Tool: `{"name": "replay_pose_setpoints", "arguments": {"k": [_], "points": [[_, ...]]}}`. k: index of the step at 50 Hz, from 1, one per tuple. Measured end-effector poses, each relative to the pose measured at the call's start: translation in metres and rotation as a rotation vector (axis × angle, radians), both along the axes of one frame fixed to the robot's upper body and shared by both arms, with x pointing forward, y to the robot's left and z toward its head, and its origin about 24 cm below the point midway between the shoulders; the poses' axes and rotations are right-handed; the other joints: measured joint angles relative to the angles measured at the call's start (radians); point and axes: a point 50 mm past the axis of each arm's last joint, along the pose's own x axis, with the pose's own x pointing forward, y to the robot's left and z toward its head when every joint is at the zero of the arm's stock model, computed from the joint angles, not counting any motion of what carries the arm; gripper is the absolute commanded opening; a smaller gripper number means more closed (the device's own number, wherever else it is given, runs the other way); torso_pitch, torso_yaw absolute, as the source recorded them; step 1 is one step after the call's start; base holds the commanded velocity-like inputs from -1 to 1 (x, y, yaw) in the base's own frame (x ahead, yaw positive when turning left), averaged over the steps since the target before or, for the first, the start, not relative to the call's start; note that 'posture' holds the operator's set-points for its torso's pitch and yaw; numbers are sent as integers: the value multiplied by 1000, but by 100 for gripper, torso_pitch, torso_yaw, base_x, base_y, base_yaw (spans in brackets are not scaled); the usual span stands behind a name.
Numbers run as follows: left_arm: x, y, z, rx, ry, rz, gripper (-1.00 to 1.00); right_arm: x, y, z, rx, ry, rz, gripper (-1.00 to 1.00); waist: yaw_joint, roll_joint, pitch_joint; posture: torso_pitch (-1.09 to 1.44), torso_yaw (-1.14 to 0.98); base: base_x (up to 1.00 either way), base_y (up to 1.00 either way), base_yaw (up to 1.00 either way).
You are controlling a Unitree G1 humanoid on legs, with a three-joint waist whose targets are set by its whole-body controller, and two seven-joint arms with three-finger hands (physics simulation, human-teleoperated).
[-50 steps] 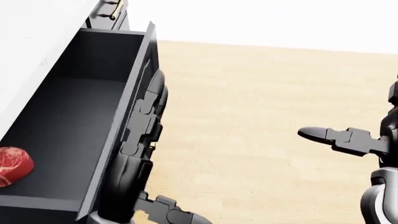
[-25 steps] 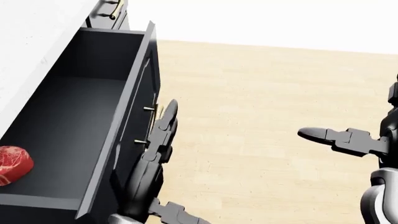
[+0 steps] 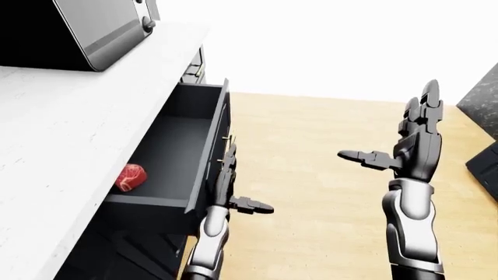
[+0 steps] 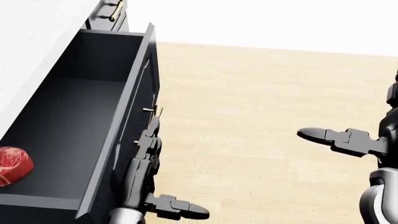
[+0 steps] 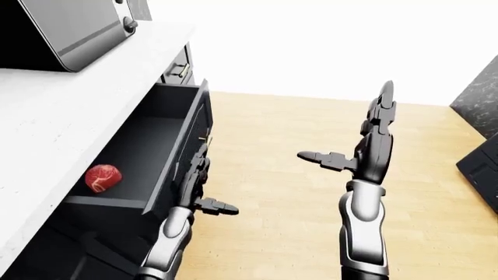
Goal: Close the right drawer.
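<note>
The right drawer stands pulled far out from under the white counter, dark grey inside. A red piece of meat lies at its near end. My left hand is open, its fingers stretched flat along the outside of the drawer's front panel, beside the gold handle posts; its thumb sticks out to the right. Whether the fingers touch the panel is unclear. My right hand is raised over the floor at the right, open and holding nothing.
A white counter runs along the left with a steel appliance on it. A closed drawer with a gold handle sits above the open one in the head view. Wooden floor fills the middle; dark furniture stands at the right edge.
My left hand has slid down the drawer front toward the bottom of the head view, and its thumb now shows. The drawer and right hand have not moved.
</note>
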Motion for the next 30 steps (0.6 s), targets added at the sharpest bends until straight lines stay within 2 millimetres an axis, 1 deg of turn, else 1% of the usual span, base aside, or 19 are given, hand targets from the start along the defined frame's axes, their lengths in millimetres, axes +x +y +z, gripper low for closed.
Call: {"name": "replay_pose_setpoints", "arguments": {"k": [7, 11, 14, 18, 21, 30], "points": [[3, 0, -3, 9, 26, 28, 100, 0, 1, 1, -1, -3, 1, 100, -4, 1, -5, 0, 0, 0, 0, 0], [3, 1, -9, 8, 67, 53, 100, 0, 1, 2, -3, -5, 1, 100, -7, 1, -6, 0, 0, 0, 0, 0], [2, 3, -14, 8, 102, 79, 100, 0, 0, 1, -3, -4, -1, 100, -8, 1, -5, 0, 0, 0, 0, 0], [0, 12, -22, 16, 140, 148, 100, 0, 0, 0, -1, 1, -2, 100, -8, 3, -2, 0, 0, 0, 0, 0], [0, 17, -22, 11, 145, 198, 100, 0, 0, -1, 0, 4, -1, 100, -8, 4, 0, 0, 0, 0, 0, 0], [1, 16, -21, -15, 142, 237, 100, 1, 2, -1, 0, 2, 7, 100, -15, 6, -1, 0, 0, 0, 0, 0]]}}
